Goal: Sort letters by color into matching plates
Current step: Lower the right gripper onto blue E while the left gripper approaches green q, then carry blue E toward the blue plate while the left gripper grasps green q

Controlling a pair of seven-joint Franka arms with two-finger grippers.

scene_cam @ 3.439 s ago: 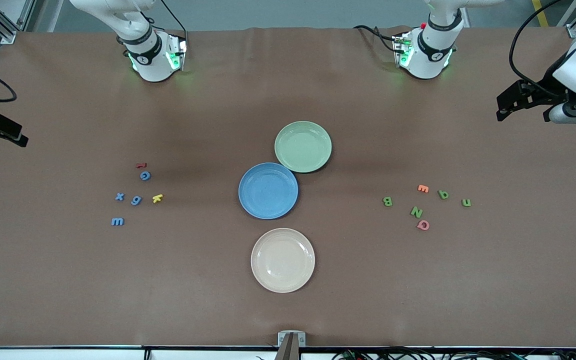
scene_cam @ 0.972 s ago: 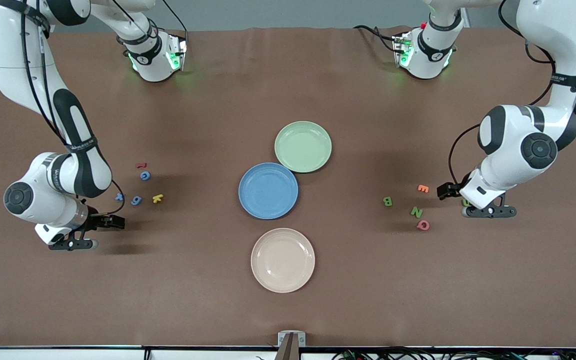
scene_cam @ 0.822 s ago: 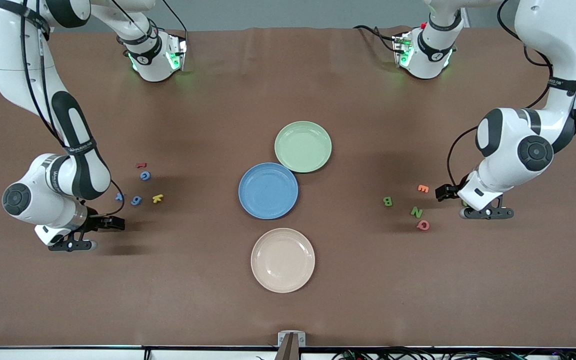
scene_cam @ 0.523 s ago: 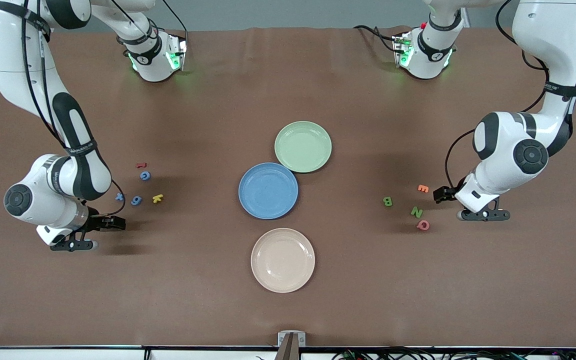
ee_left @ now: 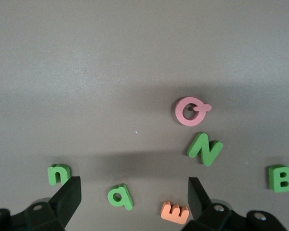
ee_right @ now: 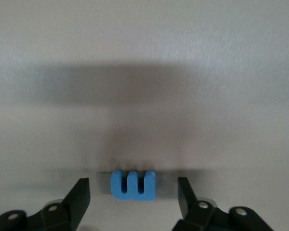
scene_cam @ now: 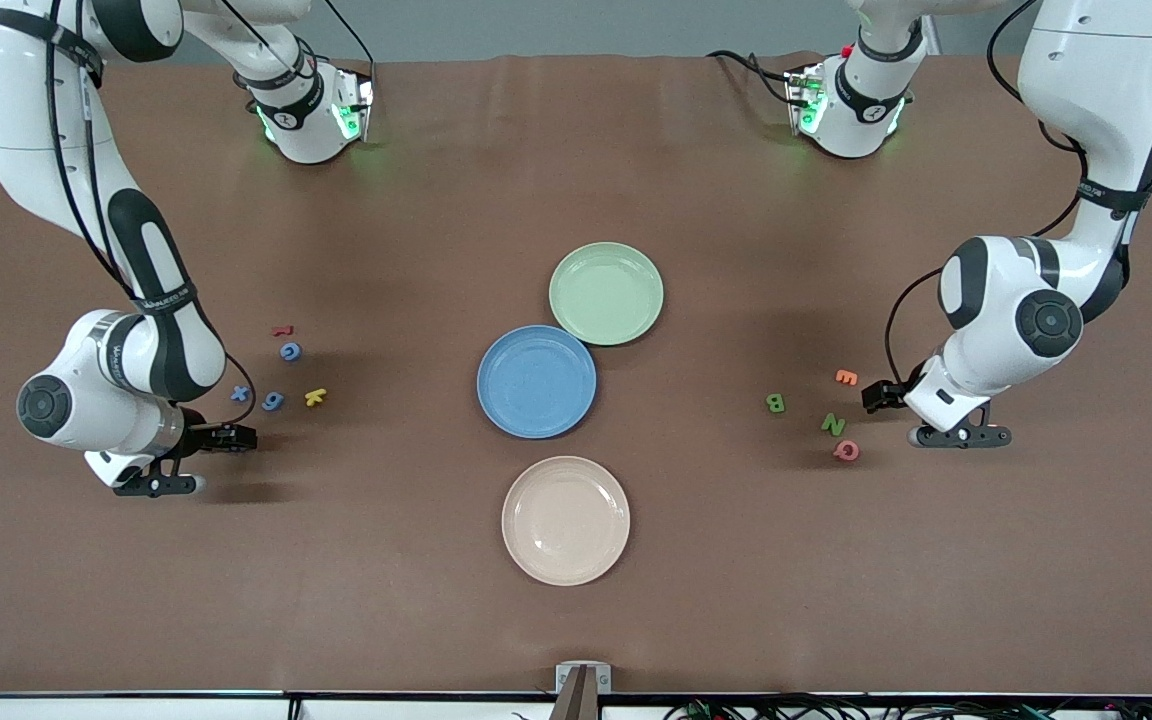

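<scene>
The blue plate point(scene_cam: 536, 381) and the light green plate point(scene_cam: 606, 293) sit empty mid-table. Three blue letters point(scene_cam: 273, 401) show toward the right arm's end. My right gripper point(scene_cam: 231, 437) is low there and open, its fingers either side of a blue "m" point(ee_right: 133, 185) with gaps on both sides. Green "B" point(scene_cam: 775, 403) and "N" point(scene_cam: 833, 424) lie toward the left arm's end. My left gripper point(scene_cam: 879, 394) hangs open over a green "q" point(ee_left: 120, 196), with a green "n" point(ee_left: 59, 173) just outside one finger.
A cream plate point(scene_cam: 565, 520) lies nearer the front camera than the blue one. Red point(scene_cam: 282, 329) and yellow point(scene_cam: 314, 397) letters mix with the blue ones. An orange "E" point(ee_left: 175, 211) lies between my left fingers beside the "q"; a pink "Q" point(scene_cam: 846, 450) lies by the "N".
My right gripper's fingers have narrowed around the blue "m". My left arm has shifted toward the table's middle, bringing its gripper over the "q" and the "E".
</scene>
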